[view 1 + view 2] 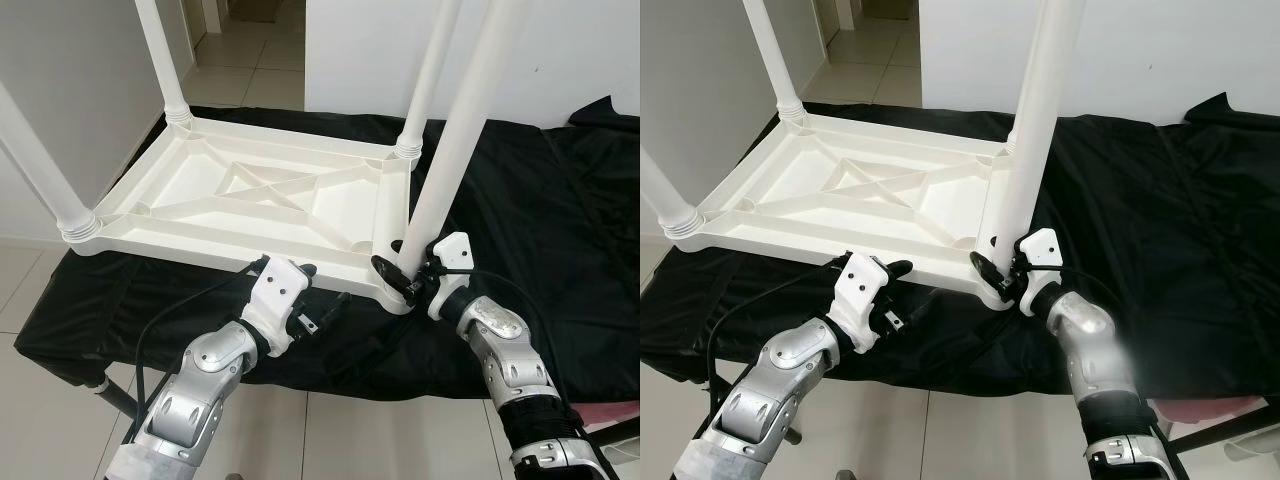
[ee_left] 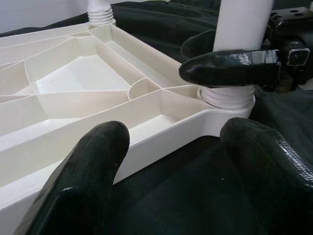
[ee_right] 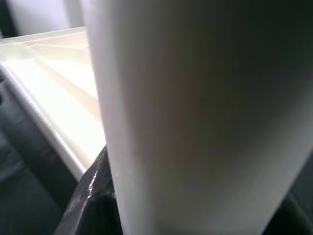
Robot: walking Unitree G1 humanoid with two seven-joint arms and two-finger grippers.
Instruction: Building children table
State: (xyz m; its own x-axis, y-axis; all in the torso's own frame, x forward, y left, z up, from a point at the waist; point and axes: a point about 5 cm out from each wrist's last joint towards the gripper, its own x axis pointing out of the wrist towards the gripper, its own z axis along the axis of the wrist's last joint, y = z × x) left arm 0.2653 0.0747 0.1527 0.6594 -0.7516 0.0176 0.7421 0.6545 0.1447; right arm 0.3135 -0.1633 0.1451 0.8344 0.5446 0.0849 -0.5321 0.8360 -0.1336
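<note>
**Right gripper clamping the near table leg, left gripper waiting open beside the frame**

The right arm is reaching forward and inward from the lower right, elbow bent, and the right gripper (image 1: 398, 272) is closing its black fingers (image 2: 226, 67) around the base of the near right leg (image 1: 450, 165), just above the threaded collar where that leg is entering the corner socket. In the right wrist view the leg (image 3: 195, 122) is sitting directly between the fingers, touching them.

The left arm is angling up from the lower left with its wrist tilted toward the tabletop. The left gripper (image 1: 318, 290) is hovering with its fingers (image 2: 78, 181) spread apart and holding nothing; one finger is sitting just beside the near rim of the table, the other over the cloth.

The white plastic children's table (image 1: 250, 195) is lying upside down, its ribbed underside facing up, with four white legs standing up from its corners: the far left leg (image 1: 160, 55), the near left leg (image 1: 40, 170), the far right leg (image 1: 428, 80) and the gripped one.

The table is resting on a black cloth (image 1: 540, 220) that is draping over a low platform. Pale floor tiles (image 1: 40, 400) are surrounding it, a white wall (image 1: 360, 50) is standing behind, and a tiled passage is opening at the upper left.
</note>
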